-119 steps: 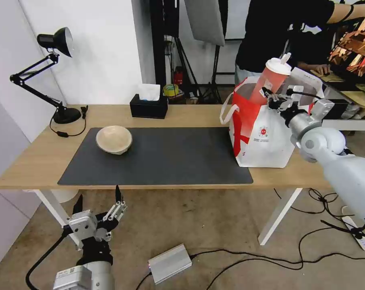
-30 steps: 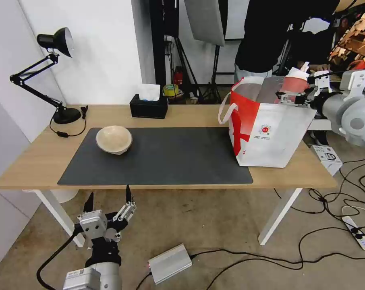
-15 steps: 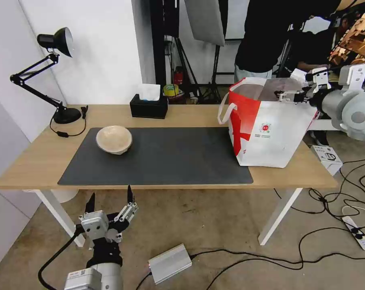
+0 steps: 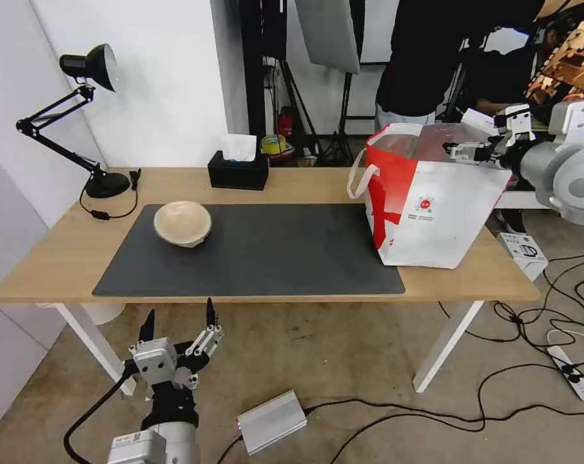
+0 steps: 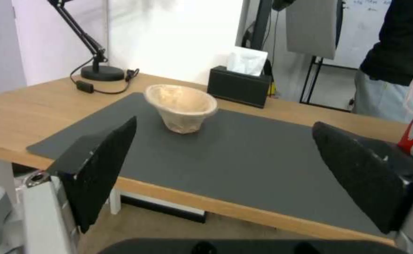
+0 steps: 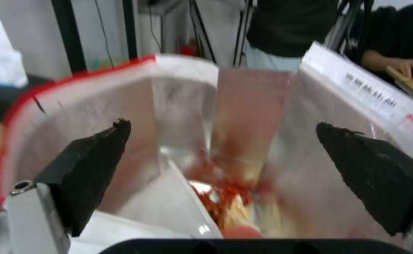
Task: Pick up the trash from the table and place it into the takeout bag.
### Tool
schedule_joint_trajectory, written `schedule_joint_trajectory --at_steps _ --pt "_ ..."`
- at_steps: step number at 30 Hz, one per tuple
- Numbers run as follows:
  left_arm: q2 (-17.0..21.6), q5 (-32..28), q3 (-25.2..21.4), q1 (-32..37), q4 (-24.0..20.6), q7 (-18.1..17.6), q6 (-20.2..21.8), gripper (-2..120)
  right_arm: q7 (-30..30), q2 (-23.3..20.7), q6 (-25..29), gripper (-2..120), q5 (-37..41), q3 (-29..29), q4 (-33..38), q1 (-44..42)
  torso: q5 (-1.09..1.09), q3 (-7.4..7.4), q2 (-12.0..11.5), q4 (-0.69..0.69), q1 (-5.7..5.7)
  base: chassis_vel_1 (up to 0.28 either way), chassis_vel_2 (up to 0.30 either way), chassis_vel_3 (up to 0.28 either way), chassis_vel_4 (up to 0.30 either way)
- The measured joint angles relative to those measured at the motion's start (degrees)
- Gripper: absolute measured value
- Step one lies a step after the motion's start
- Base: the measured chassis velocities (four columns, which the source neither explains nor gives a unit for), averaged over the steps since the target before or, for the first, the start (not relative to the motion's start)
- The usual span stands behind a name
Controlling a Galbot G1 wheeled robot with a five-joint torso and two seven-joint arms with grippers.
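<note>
Far left on the desk (image 4: 53, 258): a black lamp (image 4: 89, 64), base near the back edge, cord trailing beside it. In front of the front edge, a little above desk height: left hand (image 4: 176, 322), fingers spread wide, holding nothing, touching nothing; pointed level toward the desk from in front of it. On the dark grey mat (image 4: 253, 258), toward its left end: beige paper bowl (image 4: 182, 223), upright, alone, with bare mat to its right and front; seen past the left hand's black fingers (image 5: 105, 165) in the left wrist view, bowl (image 5: 182, 107) well apart from them. Behind the mat, near the back edge: black tissue box (image 4: 238, 169), white tissue sticking up. Wide stretch of open mat between bowl and bag. At the right end of the desk: takeout bag (image 4: 434, 212), upright, mouth open, red side panel facing left, one loop handle hanging off its left side; bag's bottom partly on the mat's right edge, partly on bare wood. Level with the bag's open top at its right rim: right hand (image 4: 463, 151), fingers parted wide, gripping nothing. Down inside the silvery lining (image 6: 178, 106): red scraps and a pale rounded shape (image 6: 230, 201), blurred; hard to tell cup from bowl there.
</note>
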Motion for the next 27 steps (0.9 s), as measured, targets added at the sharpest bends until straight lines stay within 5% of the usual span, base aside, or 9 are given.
schedule_joint_trajectory --at_steps 12,18,27 --pt "-1.0 0.6 0.0 0.0 -0.1 0.0 -0.1 100 4.7 1.4 23.7 100 -3.5 4.5 6.2 -6.7 0.0 0.0 0.0 0.01 0.0 0.0 0.0 0.0 0.0" --pt "-1.2 0.8 -0.3 0.0 -0.1 0.1 -0.2 100 8.0 2.2 28.2 100 -5.5 8.0 9.6 -11.3 -0.01 0.0 0.0 0.01 0.0 0.0 0.0 0.0 0.0" --pt "-1.5 1.6 -0.3 -0.1 0.0 0.0 -0.8 100 11.4 5.5 41.5 100 -13.5 18.0 18.3 -29.4 -0.01 -0.01 0.0 0.0 0.0 0.0 0.0 0.0 0.0"
